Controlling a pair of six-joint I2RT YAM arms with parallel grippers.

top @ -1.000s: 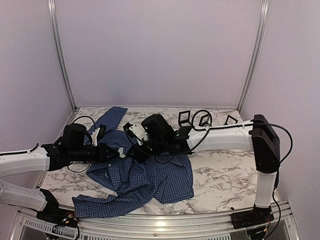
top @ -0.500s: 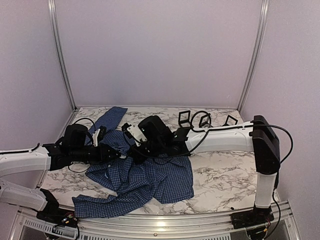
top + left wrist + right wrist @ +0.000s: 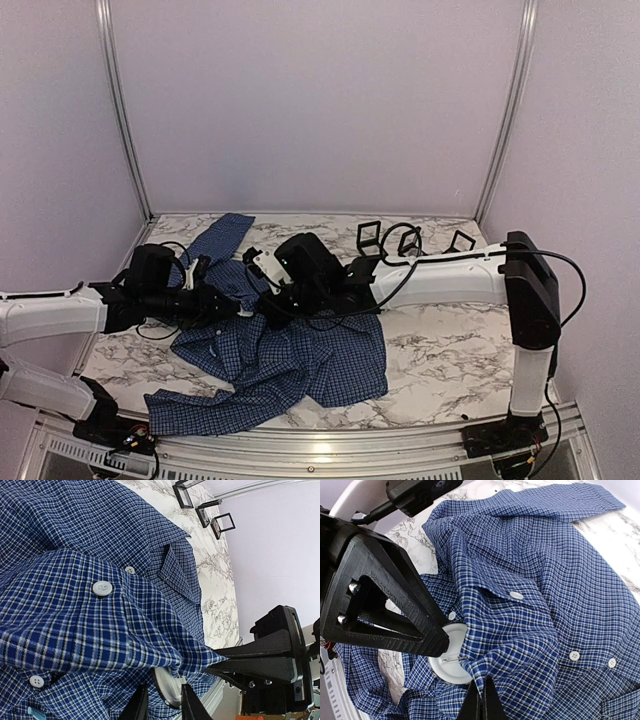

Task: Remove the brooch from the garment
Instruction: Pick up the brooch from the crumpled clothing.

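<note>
– Between the two claws, left of the middle of the table, is that where the brooch sits?
– Yes. Only its pale round back shows, with a thin wire pin across it; the coloured face is turned away. It is fastened into the garment near some pale buttons, and a fold of checked cloth laps over its right edge.
– Who has it?
– Neither yet; the left claw is around it. Its fingers stand narrowly apart with the disc between them, and there is a gap beside it, so I read that as not yet a grip on the brooch.
– And the right claw?
– Pinched fully together on that fold, just beside the disc, on the side where the pin meets the fabric. Nothing but shirt in it.
– Which way should the next move go?
– My judgement is that the pin's line decides it. From the right wrist the wire lies roughly sideways across the disc, pointing toward the fold. The left arm is the one at the brooch, so it should close on it and draw away along that wire, toward the robot's left, while the right anchors the cloth.
– Risk?
– Pulling across the pin would probably just drag the shirt. Whether the clasp is open I cannot tell.
</note>
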